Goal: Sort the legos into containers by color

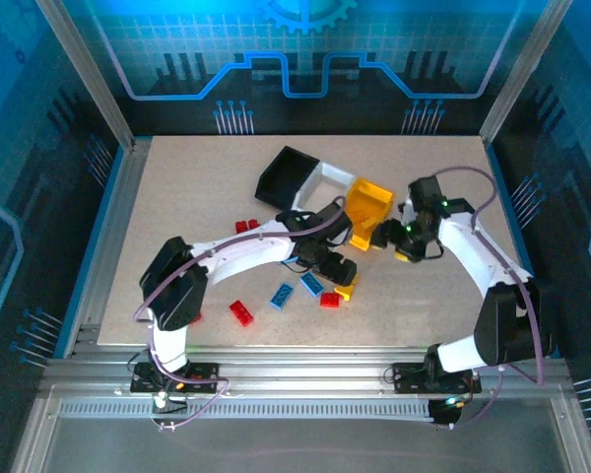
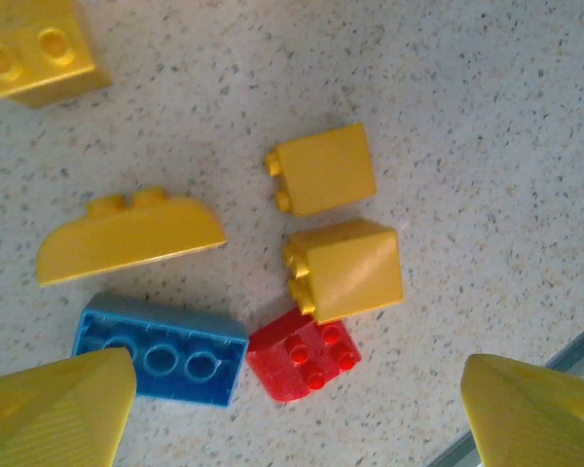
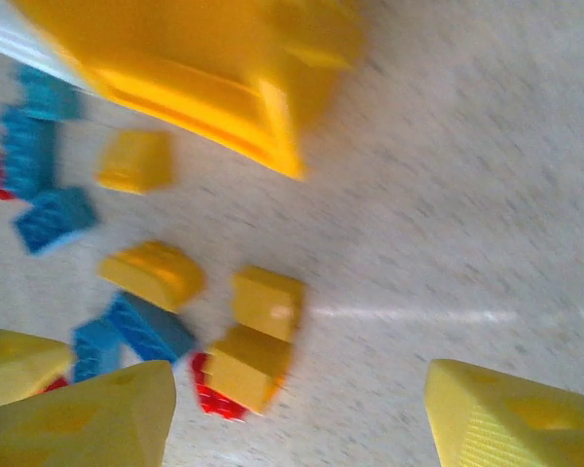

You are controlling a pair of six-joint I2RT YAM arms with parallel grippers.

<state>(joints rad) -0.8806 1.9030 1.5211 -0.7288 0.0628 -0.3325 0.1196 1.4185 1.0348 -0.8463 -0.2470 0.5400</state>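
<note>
Three joined bins lie at the back: black (image 1: 286, 175), white (image 1: 330, 182) and yellow-orange (image 1: 367, 205). My left gripper (image 1: 337, 268) hovers open over a cluster of legos. Between its yellow fingertips (image 2: 54, 409) lie a red brick (image 2: 304, 356) and a blue brick (image 2: 161, 350), with two yellow bricks (image 2: 346, 269) and a curved yellow piece (image 2: 127, 238) beyond them. My right gripper (image 1: 406, 241) hangs open and empty beside the yellow-orange bin (image 3: 204, 58). Its blurred view takes in yellow bricks (image 3: 263, 302), blue bricks (image 3: 54, 219) and a red one (image 3: 212, 399).
Loose bricks lie toward the table's front: a red one (image 1: 241, 312), two blue ones (image 1: 282, 296) and another red (image 1: 330, 300). Further red bricks sit behind the left arm. Metal frame posts (image 1: 113, 108) stand at the back corners.
</note>
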